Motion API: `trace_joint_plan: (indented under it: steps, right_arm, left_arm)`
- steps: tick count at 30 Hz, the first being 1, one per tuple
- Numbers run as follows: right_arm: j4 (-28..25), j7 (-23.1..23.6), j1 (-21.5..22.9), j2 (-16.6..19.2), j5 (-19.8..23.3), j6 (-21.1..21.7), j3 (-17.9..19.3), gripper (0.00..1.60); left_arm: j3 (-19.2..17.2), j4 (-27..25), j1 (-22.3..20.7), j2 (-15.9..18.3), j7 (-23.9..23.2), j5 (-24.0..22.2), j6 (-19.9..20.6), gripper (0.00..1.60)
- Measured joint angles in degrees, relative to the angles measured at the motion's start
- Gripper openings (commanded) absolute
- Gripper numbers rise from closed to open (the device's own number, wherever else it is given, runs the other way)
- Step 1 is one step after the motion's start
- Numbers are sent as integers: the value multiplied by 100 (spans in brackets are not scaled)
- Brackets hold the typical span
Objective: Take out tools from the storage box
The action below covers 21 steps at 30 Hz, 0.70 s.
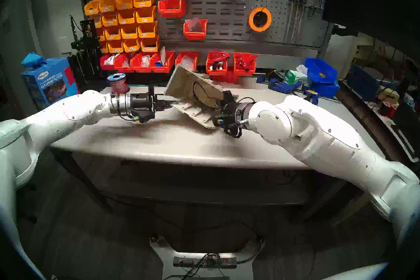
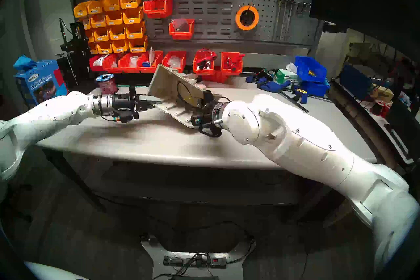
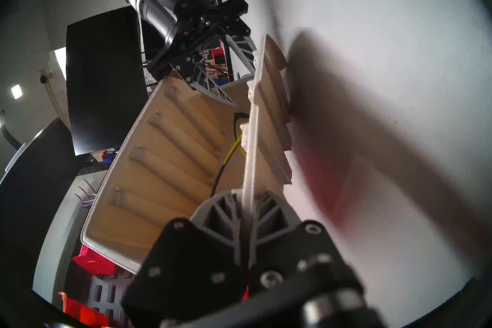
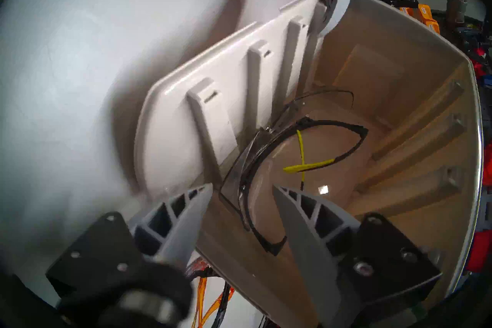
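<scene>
My left gripper (image 3: pixel 249 215) pinches the side wall of the storage box (image 1: pixel 181 81), tilted above the table (image 1: pixel 159 143) w/ safety glasses (image 4: pixel 300 157) inside, right gripper (image 4: pixel 242 202) spread at the glasses.

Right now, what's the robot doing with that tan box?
The left tool is shut on a side wall of the beige storage box, holding it tipped up above the table. The right tool is open at the box's mouth, its fingers on either side of the safety glasses with yellow-tipped arms that lie inside. The glasses are not gripped yet.
</scene>
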Motion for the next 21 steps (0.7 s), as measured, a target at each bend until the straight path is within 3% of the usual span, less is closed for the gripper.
trace_joint_plan:
  steps: [7, 19, 21]
  right_arm:
    - [171, 5, 55, -131, -124, 99, -28, 121]
    - [524, -30, 112, -468, -270, 514, -6, 116]
    - [626, -57, 126, -538, -281, 569, 11, 75]
  left_arm:
    - [-5, 3, -2, 0, 1, -5, 0, 0]
    - [-4, -8, -1, -23, 1, -7, 0, 0]
    - [-4, -14, -1, -34, 1, -8, 0, 0]
